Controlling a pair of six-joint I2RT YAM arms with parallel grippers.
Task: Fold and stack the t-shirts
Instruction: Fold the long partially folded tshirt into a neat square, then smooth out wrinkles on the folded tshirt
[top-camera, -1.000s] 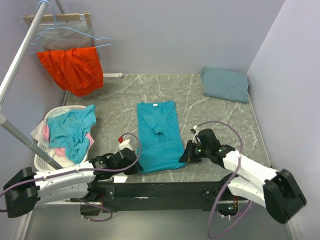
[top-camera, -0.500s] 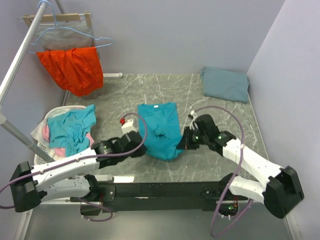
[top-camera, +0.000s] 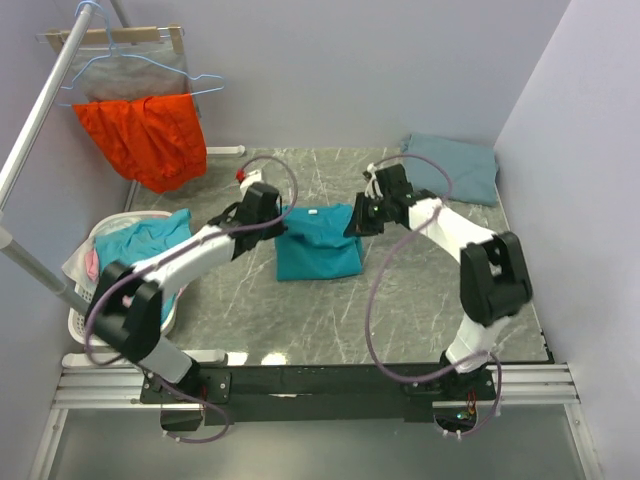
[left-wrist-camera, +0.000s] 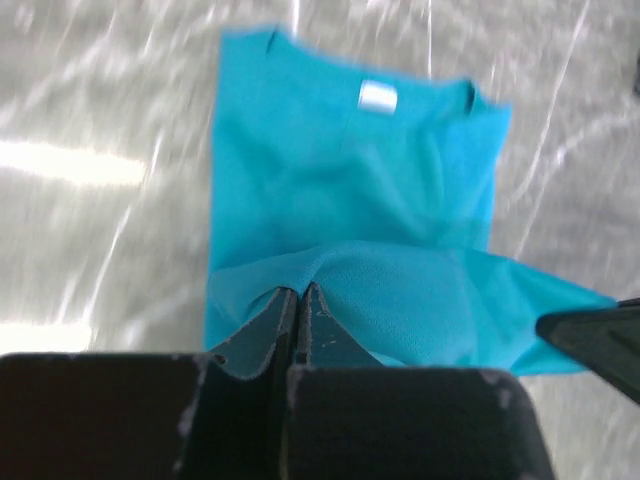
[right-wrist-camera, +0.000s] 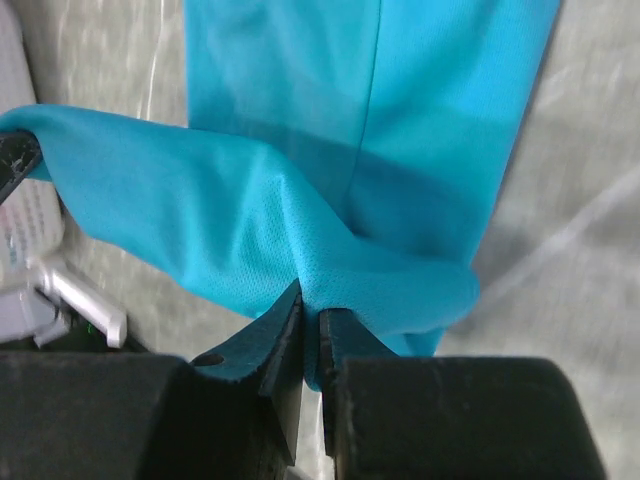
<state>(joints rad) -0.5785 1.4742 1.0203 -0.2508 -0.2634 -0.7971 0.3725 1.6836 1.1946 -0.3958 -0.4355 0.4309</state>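
**Teal shirt mid-fold, hem gripped at both corners**
The teal shirt (top-camera: 318, 252) is pinched by the left hand (top-camera: 276, 222) and the right hand (top-camera: 356, 222), each clenched on a hem corner, with the hem held over the collar end between them. A grey shirt (top-camera: 452, 168) is seen folded beyond the right hand; stacking is judged not yet done (more cloth is heaped in the basket (top-camera: 78, 318)). The bench (top-camera: 420, 310) is grey and marbled, and the walls (top-camera: 350, 70) are pale lilac.

Overhead looks down; wrist views (close-up) share t-shirt (top-camera: 318, 250).
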